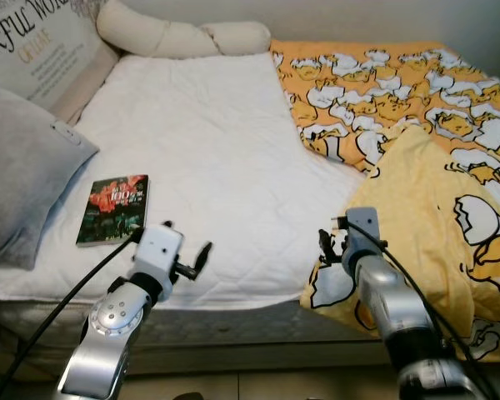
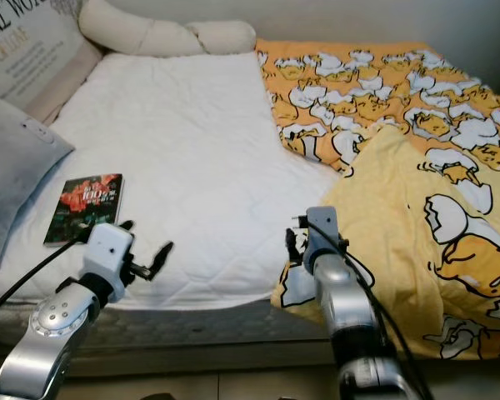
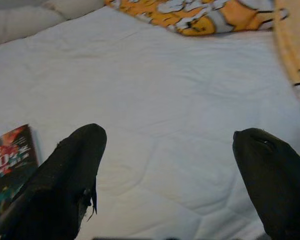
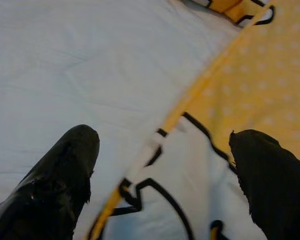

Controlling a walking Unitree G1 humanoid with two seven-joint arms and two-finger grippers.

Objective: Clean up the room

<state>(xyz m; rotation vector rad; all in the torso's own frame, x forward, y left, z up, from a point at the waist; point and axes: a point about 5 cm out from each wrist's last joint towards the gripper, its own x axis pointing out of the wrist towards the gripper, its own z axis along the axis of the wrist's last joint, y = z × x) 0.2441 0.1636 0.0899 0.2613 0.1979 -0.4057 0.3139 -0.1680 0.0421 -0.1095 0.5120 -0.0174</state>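
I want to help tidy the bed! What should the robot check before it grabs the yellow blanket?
1. Right claw open: ok, fingers spread wide.
2. Blanket edge between the right claw's fingers: ok, the hem runs through the gap.
3. Blanket gripped: not ok, nothing is pinched yet.
4. Left claw free: ok, open over the bare white mattress.
5. Book out of the way: ok, it lies near the grey pillow, apart from the blanket.
6. Blanket's far side free of snags: cannot tell.
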